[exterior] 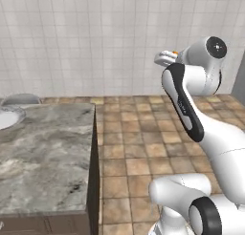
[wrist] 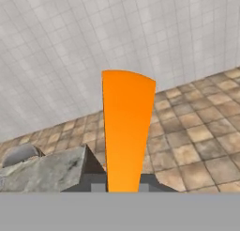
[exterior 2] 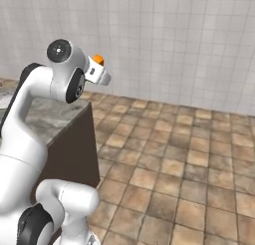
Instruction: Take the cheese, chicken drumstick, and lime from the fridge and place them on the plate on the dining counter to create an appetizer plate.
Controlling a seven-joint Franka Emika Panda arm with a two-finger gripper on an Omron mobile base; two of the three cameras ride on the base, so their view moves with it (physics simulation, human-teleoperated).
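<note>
My gripper [wrist: 121,188] is shut on the cheese [wrist: 126,136], an orange wedge that stands up between the fingertips in the hand view. In the base views the gripper [exterior: 166,58] [exterior 2: 101,70] is held high over the tiled floor, with a bit of the cheese [exterior: 175,52] [exterior 2: 98,59] showing at its tip. The dining counter [exterior: 48,153] [exterior 2: 47,119] [wrist: 42,171], with its marbled grey top, lies to the left of the arm and below the hand. The white plate [exterior: 5,118] sits at the counter's far left edge, well away from the gripper. The chicken drumstick and lime are out of view.
Brown floor tiles [exterior: 139,148] stretch from the counter to a pale tiled wall [exterior: 86,38]. A grey rounded object [exterior: 21,99] [wrist: 21,155] sits behind the counter's far end. A tall grey panel [exterior: 239,79] stands at the right edge.
</note>
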